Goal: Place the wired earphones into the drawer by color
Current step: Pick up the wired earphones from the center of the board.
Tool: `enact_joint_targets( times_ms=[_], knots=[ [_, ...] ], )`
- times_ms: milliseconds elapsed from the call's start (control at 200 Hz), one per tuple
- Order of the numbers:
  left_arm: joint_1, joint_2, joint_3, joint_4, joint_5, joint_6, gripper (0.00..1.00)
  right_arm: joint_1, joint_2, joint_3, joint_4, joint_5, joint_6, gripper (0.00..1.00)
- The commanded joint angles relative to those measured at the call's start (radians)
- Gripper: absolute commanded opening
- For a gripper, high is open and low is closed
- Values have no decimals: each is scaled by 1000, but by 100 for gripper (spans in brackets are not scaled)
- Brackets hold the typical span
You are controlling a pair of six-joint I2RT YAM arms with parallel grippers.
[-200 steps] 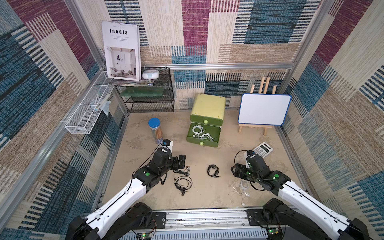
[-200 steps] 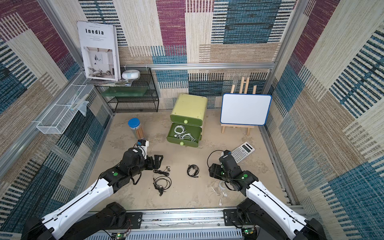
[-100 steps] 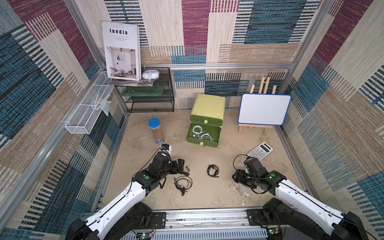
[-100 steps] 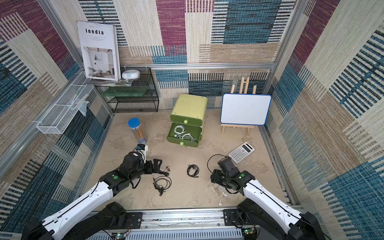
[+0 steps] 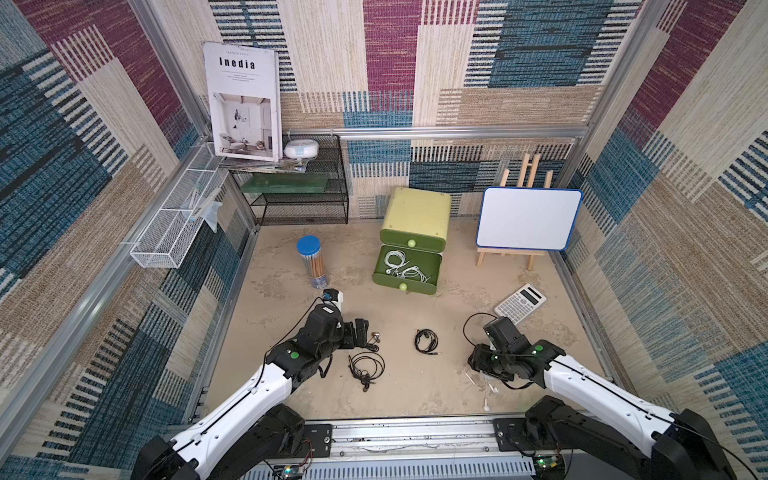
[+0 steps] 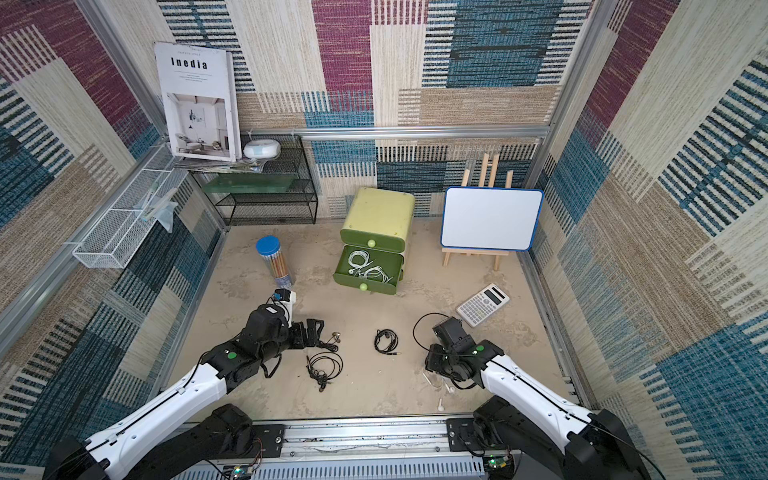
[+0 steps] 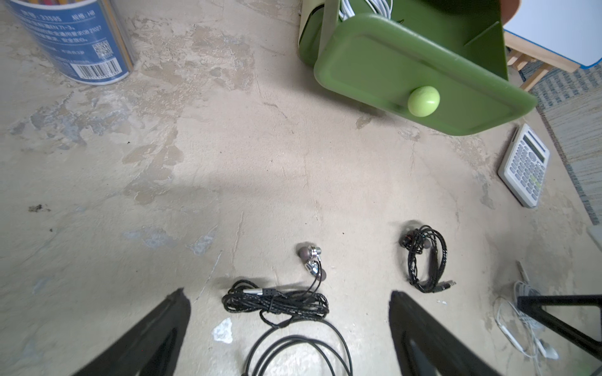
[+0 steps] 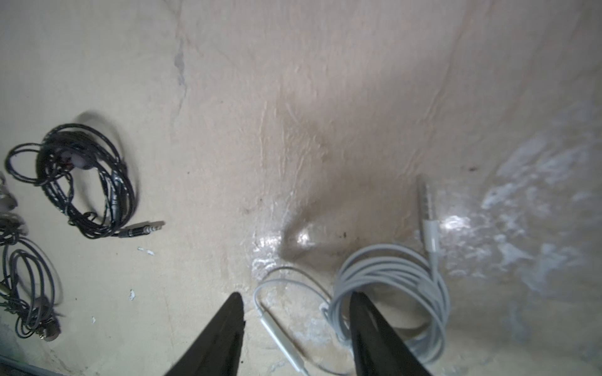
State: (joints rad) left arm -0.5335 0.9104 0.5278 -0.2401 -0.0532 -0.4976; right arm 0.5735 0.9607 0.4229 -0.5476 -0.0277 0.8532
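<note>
- White earphones (image 5: 405,268) — seemingly two sets — are lying in the open drawer (image 5: 419,287).
- Black earphones (image 5: 426,341) are lying on the surface (image 5: 291,316), left claw (image 7: 288,291) hovering wide over one.
- Right claw (image 8: 296,294), jaws apart, is straddling a white set (image 8: 391,286).

Even bright light, soft shadows, tabletop (image 8: 456,224) glare, right wrist view blurred

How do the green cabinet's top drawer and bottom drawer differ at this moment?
The dark green top drawer is shut; the dark green bottom drawer is pulled out. The top drawer's contents are hidden; the bottom drawer holds white wired earphones. Both fronts carry a pale green round knob.
</note>
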Motion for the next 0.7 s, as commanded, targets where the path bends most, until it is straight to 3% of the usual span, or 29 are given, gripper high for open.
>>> enact_joint_targets(
  times_ms=[0,125,696],
  knots=[
    [0,-1,-5,0,-5,-7,99,0,17,-3,11,2,-8,53],
    [0,2,-3,4,-2,-7,99,0,34,-4,16,9,-12,49],
    [0,0,2,4,-2,-4,99,1,88,-6,25,15,-30,10]
  ],
)
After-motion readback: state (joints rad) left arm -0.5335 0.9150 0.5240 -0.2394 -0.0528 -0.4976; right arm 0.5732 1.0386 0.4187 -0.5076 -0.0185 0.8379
